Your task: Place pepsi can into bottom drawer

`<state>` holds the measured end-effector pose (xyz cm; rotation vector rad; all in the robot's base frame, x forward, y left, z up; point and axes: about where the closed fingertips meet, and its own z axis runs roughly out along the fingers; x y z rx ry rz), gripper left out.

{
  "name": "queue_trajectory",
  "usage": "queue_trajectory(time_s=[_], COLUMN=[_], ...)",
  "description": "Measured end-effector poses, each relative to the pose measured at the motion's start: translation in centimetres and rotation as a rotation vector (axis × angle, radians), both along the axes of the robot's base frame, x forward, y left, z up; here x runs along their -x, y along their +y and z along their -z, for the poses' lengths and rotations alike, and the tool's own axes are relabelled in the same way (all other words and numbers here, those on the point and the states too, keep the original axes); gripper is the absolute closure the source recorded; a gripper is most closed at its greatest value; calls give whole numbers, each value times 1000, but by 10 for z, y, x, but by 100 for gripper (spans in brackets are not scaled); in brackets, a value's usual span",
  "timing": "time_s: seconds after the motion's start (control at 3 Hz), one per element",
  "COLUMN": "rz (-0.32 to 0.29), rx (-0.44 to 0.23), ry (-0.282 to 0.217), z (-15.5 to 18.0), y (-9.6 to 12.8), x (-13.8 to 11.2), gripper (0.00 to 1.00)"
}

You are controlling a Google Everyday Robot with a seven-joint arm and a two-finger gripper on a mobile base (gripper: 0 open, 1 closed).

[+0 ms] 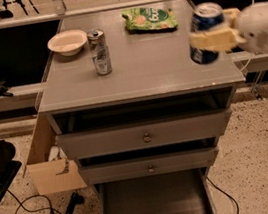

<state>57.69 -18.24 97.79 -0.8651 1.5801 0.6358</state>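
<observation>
The pepsi can (pixel 205 21) is dark blue with a silver top and is held in the air above the right part of the cabinet top. My gripper (pixel 209 39) comes in from the right on a white arm (pixel 261 27), and its yellowish fingers (pixel 213 41) are shut on the can's body. The bottom drawer (pixel 154 203) is pulled out at the foot of the cabinet, a wide shallow grey tray with nothing in it.
A slim silver-grey can (pixel 99 52), a white bowl (pixel 67 41) and a green snack bag (pixel 150 19) are on the cabinet top (pixel 143 67). Two upper drawers with round knobs (pixel 146 138) are nearly shut. A cardboard box (pixel 52 167) and cables are on the floor at left.
</observation>
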Motion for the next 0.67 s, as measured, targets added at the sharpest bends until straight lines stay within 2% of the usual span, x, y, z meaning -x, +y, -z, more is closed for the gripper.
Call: queue_trajectory(time_s=[0.33, 0.67], rz=[-52, -63], rx=[-10, -52], ry=[51, 103], z=[43, 117], y=[-18, -46], x=[77, 138], gripper=[100, 100])
